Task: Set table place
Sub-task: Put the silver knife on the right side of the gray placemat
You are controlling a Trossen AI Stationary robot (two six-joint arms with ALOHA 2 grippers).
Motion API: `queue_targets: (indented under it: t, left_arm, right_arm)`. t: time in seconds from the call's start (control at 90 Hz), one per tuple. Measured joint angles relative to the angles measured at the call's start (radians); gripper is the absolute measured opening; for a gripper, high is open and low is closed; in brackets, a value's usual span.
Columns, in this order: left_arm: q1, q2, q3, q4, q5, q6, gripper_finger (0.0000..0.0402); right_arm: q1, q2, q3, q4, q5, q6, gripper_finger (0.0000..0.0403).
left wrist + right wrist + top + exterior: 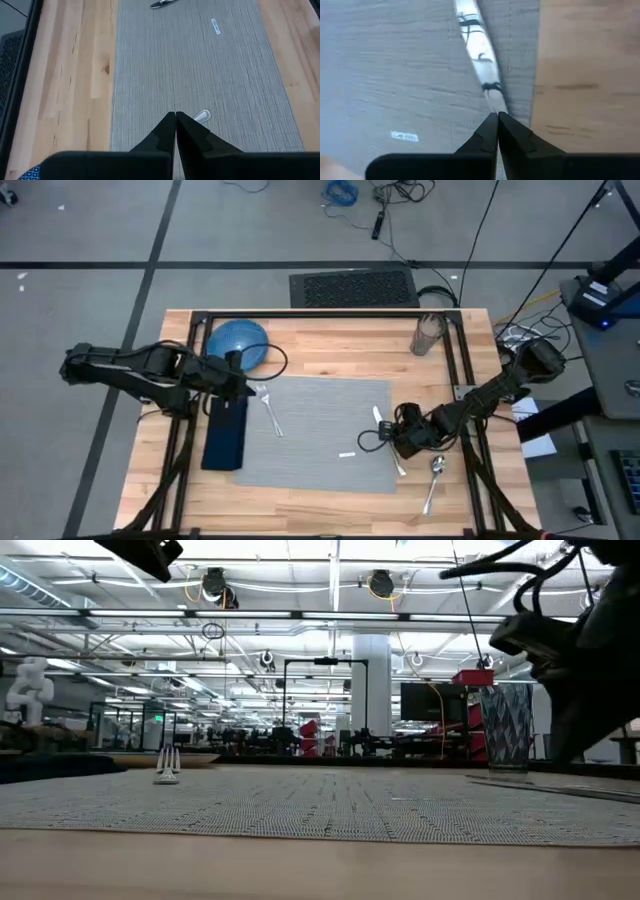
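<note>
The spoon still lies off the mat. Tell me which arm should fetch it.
Right, probably. The right gripper hovers at the mat's right edge, close to the spoon; the left gripper is across the mat.

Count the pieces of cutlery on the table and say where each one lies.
3. A fork on the placemat's left part, near the left gripper. A knife along the mat's right edge, at the right gripper. A spoon on bare wood right of the mat. None looks hidden.

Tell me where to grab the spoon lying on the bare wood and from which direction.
Grip the spoon mid-handle, coming straight down with fingers across its width. It lies flat on the table, bowl up near the placemat's corner, handle slanting toward the front edge, free on both sides.
</note>
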Motion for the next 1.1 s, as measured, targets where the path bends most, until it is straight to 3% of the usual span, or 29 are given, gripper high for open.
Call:
queue_targets:
  t: [0.3, 0.689, 1.1]
  left_arm:
    - [0.000, 0.000, 0.000, -0.021, 0.000, -0.001, 0.0000]
    - [-0.001, 0.000, 0.000, -0.029, 0.000, -0.001, 0.0000]
    - [-0.001, 0.000, 0.000, -0.025, 0.000, -0.002, 0.0000]
  right_arm:
    - [0.016, 0.000, 0.000, -0.013, -0.082, 0.007, 0.0000]
    - [0.189, -0.001, 0.000, -0.025, -0.115, 0.189, 0.0000]
    - [0.182, 0.056, 0.002, 0.006, -0.165, 0.184, 0.0000]
